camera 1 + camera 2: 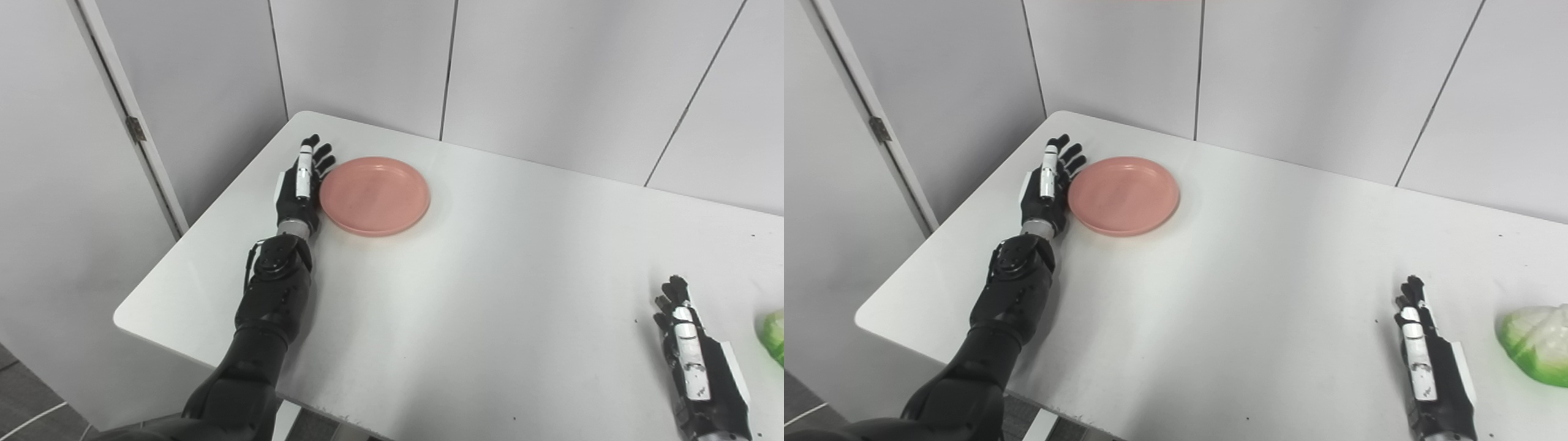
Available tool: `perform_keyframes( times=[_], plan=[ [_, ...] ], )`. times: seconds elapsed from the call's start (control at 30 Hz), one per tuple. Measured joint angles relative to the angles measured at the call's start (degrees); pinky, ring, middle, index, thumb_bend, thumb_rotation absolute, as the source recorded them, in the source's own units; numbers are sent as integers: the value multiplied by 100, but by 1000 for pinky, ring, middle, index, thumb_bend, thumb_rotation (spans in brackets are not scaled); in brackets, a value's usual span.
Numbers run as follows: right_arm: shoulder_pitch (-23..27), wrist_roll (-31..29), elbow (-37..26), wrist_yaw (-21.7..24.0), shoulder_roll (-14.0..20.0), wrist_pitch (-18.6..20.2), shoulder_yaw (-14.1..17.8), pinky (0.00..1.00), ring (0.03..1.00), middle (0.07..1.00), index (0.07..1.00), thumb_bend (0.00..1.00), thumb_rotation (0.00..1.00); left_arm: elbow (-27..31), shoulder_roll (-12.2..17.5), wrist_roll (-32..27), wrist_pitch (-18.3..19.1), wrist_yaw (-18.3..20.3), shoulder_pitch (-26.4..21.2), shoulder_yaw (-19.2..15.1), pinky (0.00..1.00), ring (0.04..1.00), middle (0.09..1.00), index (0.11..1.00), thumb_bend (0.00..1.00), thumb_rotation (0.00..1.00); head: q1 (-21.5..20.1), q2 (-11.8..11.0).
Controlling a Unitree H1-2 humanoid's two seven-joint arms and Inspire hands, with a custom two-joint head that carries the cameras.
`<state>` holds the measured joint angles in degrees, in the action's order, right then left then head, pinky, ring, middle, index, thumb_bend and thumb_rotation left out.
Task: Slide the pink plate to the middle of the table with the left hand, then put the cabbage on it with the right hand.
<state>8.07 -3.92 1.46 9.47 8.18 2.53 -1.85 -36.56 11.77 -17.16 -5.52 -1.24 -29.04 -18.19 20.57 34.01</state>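
A pink plate (375, 195) lies flat on the white table (490, 275), towards its far left. My left hand (301, 184) stands on edge right against the plate's left rim, open, fingers stretched away from me and holding nothing. The cabbage (1537, 343), pale green and white, rests near the table's right side; the left eye view shows only a sliver of the cabbage (775, 337). My right hand (1427, 361) lies on the table just left of the cabbage, apart from it, open with fingers extended.
Grey wall panels (367, 61) stand close behind the table's far edge. A door with a hinge (136, 128) is at the left. The table's left edge runs near my left forearm (269, 306). Bare tabletop stretches between the plate and my right hand.
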Motion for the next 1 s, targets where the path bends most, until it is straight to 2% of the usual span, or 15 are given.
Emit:
perform_keyframes(
  times=[0.4, 0.6, 0.7, 0.87, 1.0],
  plan=[
    [0, -16, 3, -10, -14, 2, -26, 1000, 1000, 1000, 1000, 346, 1000, 878, -373, -123, 753, 97, 259, 232, 883, 894, 901, 891, 408, 1000, -255, 88],
    [-3, 17, 7, -43, -59, 2, -29, 1000, 1000, 1000, 1000, 362, 1000, 1476, -680, -123, 1136, 95, 473, 360, 874, 884, 882, 875, 415, 1000, -457, 149],
    [-3, 63, 6, -76, -66, 2, -51, 1000, 1000, 1000, 1000, 356, 1000, 1846, -871, -122, 1376, 131, 640, 549, 878, 887, 886, 877, 414, 1000, -607, 194],
    [-4, 152, 6, -133, -100, 2, -87, 1000, 1000, 1000, 1000, 406, 1000, 2254, -1077, -104, 1736, 220, 798, 891, 852, 866, 878, 879, 408, 1000, -773, 255],
    [-4, 163, 6, -140, -118, 4, -92, 1000, 1000, 1000, 1000, 399, 1000, 2511, -1228, -79, 1857, 295, 960, 1187, 873, 892, 895, 892, 402, 1000, -896, 299]
  ],
)
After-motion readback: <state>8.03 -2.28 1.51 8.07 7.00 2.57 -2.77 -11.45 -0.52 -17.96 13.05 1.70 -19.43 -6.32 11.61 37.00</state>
